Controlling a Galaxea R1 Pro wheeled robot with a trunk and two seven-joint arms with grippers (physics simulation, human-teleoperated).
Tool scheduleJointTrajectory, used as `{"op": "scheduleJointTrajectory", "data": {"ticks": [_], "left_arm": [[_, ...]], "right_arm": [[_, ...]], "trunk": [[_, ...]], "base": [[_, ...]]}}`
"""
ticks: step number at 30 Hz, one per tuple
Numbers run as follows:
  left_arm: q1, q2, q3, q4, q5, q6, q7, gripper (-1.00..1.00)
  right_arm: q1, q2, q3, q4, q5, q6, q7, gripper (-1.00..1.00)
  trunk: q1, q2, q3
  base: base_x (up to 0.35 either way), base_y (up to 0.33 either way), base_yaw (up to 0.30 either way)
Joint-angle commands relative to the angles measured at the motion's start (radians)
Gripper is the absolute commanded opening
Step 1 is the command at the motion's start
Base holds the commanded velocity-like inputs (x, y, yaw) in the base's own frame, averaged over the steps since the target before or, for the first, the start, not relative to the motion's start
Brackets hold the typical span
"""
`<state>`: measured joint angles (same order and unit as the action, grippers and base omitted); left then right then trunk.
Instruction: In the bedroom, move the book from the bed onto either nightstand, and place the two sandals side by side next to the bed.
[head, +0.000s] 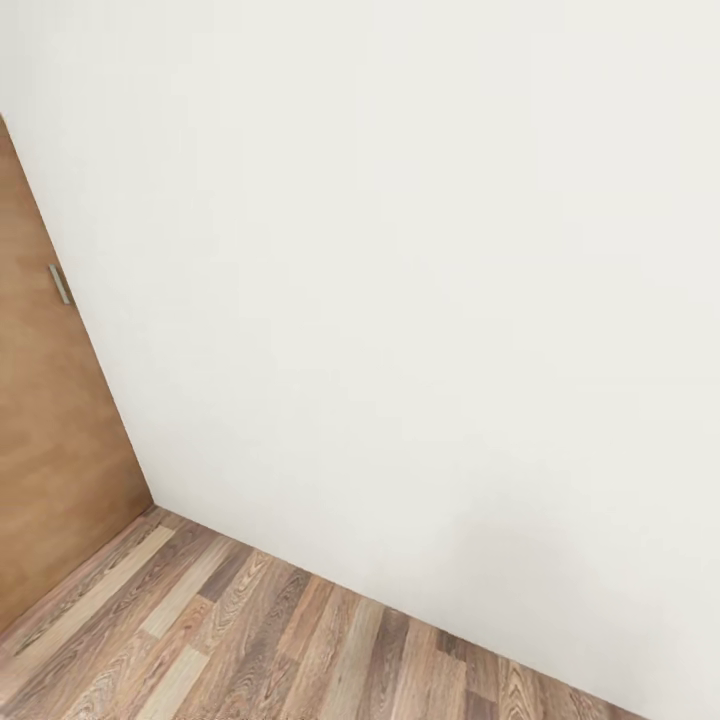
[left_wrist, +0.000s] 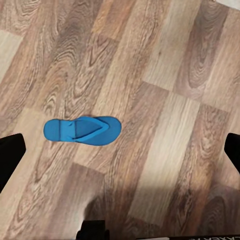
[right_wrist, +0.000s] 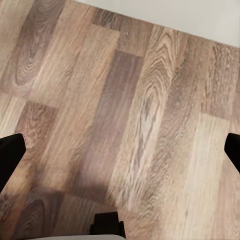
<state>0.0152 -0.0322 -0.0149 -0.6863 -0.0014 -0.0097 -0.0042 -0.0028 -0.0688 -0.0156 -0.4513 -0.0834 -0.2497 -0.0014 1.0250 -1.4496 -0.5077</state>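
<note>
Facing a white wall (head: 400, 250) and brown door (head: 50, 450); one blue sandal (left_wrist: 82, 130) flat on plank floor (left_wrist: 165, 125) below left gripper (left_wrist: 120, 150), jaws wide; right gripper (right_wrist: 120, 150) wide too.

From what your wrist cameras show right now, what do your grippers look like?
Little of them shows. The left gripper has two black fingers poking in at opposite edges, plus a black block between them with faint white lettering I can't read. The right gripper looks the same: black fingers and a black block above a pale grey part. No cables visible.
</note>
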Motion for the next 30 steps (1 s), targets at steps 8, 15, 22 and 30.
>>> {"op": "scheduleJointTrajectory", "data": {"ticks": [8,15,22,30], "left_arm": [[0.0,0.0,0.0,-0.001,0.0,-0.001,0.0,1.0],[0.0,0.0,0.0,-0.001,0.0,-0.001,0.0,1.0],[0.0,0.0,0.0,-0.001,0.0,-0.001,0.0,1.0],[0.0,0.0,0.0,-0.001,0.0,-0.001,0.0,1.0]], "right_arm": [[0.0,0.0,0.002,0.0,-0.009,-0.003,0.0,1.0],[0.0,0.0,0.002,0.0,-0.009,-0.003,0.0,1.0],[0.0,0.0,0.002,0.0,-0.009,-0.003,0.0,1.0],[0.0,0.0,0.002,0.0,-0.009,-0.003,0.0,1.0]], "trunk": [[0.0,0.0,-0.001],[0.0,0.0,-0.001],[0.0,0.0,-0.001],[0.0,0.0,-0.001]], "base": [[0.0,0.0,0.281],[0.0,0.0,0.281],[0.0,0.0,0.282],[0.0,0.0,0.281]]}}
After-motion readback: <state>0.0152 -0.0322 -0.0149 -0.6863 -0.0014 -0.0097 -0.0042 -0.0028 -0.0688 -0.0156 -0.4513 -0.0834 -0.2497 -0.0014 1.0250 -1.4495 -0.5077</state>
